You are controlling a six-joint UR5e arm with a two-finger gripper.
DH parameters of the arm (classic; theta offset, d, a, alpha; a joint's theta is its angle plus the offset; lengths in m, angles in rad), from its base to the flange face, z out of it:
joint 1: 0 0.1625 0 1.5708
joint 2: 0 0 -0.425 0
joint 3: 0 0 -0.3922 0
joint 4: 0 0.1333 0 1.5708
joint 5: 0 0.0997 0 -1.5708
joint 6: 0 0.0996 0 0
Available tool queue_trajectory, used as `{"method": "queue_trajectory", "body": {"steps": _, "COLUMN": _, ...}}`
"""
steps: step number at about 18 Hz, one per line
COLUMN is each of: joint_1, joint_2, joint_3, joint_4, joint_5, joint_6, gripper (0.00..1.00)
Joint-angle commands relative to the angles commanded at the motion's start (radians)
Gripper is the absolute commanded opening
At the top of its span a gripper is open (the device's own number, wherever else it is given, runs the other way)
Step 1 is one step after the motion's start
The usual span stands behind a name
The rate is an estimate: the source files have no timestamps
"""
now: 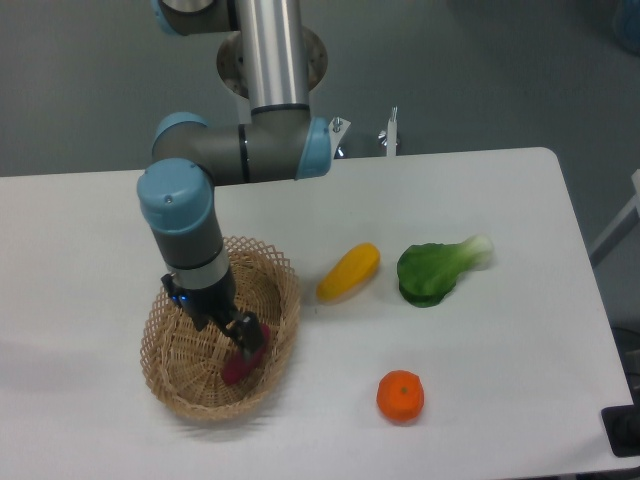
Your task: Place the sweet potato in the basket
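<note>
Fixed camera view: UR5e arm reaches down into the oval, light tan woven wicker basket [165,325] at the table's left front. Two-finger gripper [249,340] sits inside the basket, fingers open beside the small dark reddish-magenta oblong sweet potato [243,365], which lies on the basket floor. On the white table [500,320], right of the basket: yellow-orange oblong vegetable [349,271], green leafy bok choy [435,270] beside it, round orange fruit [400,396] nearer the front edge.
</note>
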Motion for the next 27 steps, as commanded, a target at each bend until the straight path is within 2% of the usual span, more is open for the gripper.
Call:
{"method": "queue_trajectory", "body": {"steps": 4, "joint_1": 0.100, "joint_2": 0.015, "joint_3": 0.106, "joint_4": -0.011, "joint_5": -0.005, "joint_6": 0.028, "gripper": 1.00}}
{"method": "queue_trajectory", "body": {"steps": 6, "joint_1": 0.153, "joint_2": 0.018, "joint_3": 0.134, "joint_4": -0.017, "joint_5": -0.006, "joint_6": 0.098, "gripper": 1.00}}
{"method": "queue_trajectory", "body": {"steps": 7, "joint_1": 0.178, "joint_2": 0.019, "joint_3": 0.149, "joint_4": -0.040, "joint_5": -0.005, "joint_6": 0.139, "gripper": 1.00}}
{"method": "queue_trajectory", "body": {"steps": 11, "joint_1": 0.273, "joint_2": 0.038, "joint_3": 0.218, "joint_4": -0.205, "joint_5": -0.008, "joint_6": 0.259, "gripper": 1.00}}
{"method": "queue_trajectory", "body": {"steps": 13, "joint_1": 0.316, "joint_2": 0.041, "joint_3": 0.246, "joint_4": -0.265, "joint_5": -0.011, "joint_6": 0.345, "gripper": 1.00}}
{"method": "queue_trajectory", "body": {"steps": 19, "joint_1": 0.433, "joint_2": 0.074, "joint_3": 0.253, "joint_4": -0.362, "joint_5": -0.029, "joint_6": 0.635, "gripper": 1.00}}
{"method": "queue_trajectory", "body": {"steps": 22, "joint_1": 0.477, "joint_2": 0.081, "joint_3": 0.247, "joint_4": -0.383, "joint_5": -0.049, "joint_6": 0.785, "gripper": 1.00}}
{"method": "queue_trajectory", "body": {"steps": 27, "joint_1": 0.499, "joint_2": 0.086, "joint_3": 0.235, "joint_4": -0.384, "joint_5": -0.061, "joint_6": 0.808, "gripper": 1.00}}
